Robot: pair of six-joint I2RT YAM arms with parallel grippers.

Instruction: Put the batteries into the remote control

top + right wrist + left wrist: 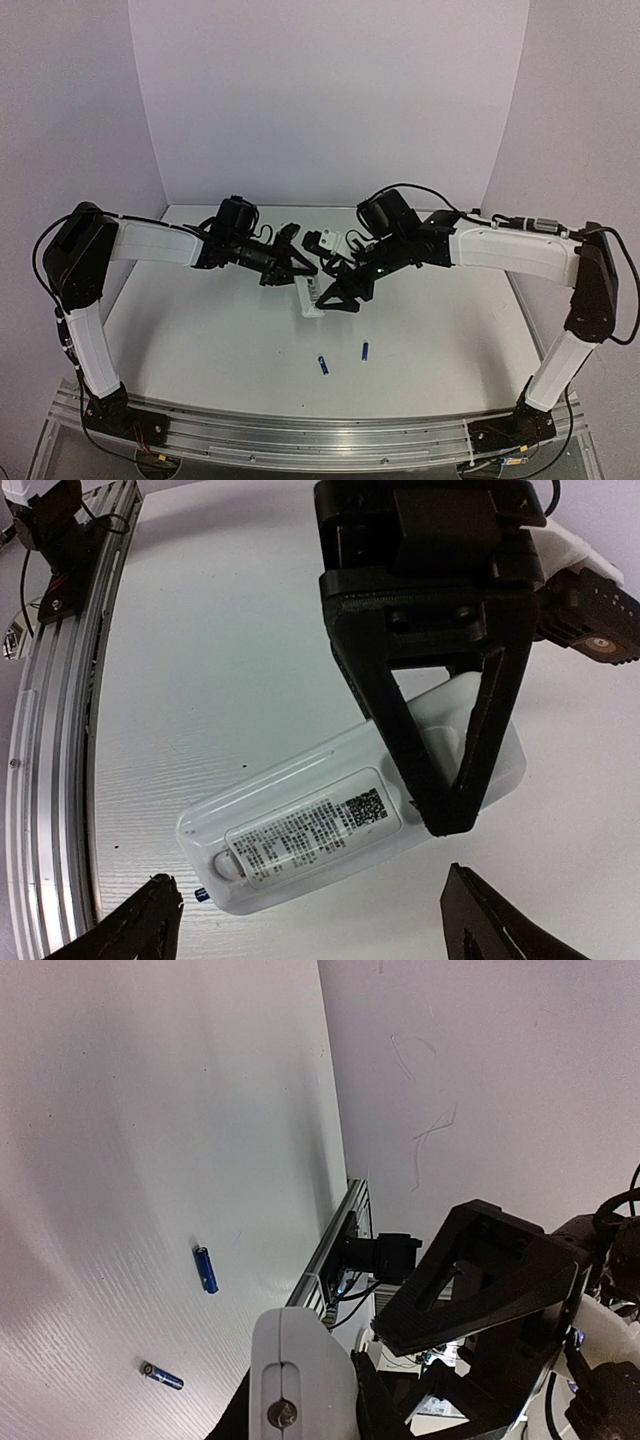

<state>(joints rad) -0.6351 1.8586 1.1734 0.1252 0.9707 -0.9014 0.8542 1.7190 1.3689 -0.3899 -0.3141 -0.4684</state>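
My left fingers (440, 730) pinch the remote control (300, 830) by one end, label side up. My right fingers (140, 925) are spread wide beside it. Both batteries (322, 365) lie loose on the tabletop (220, 330), nearer my bases.

Batteries (322, 365) apart on table (200, 340), side by side, before remote control (312, 295).

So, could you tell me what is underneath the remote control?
Bare white table. In the right wrist view, the blue tip of one battery peeks past the edge of the remote control. The rest of that battery is hidden in that view only.
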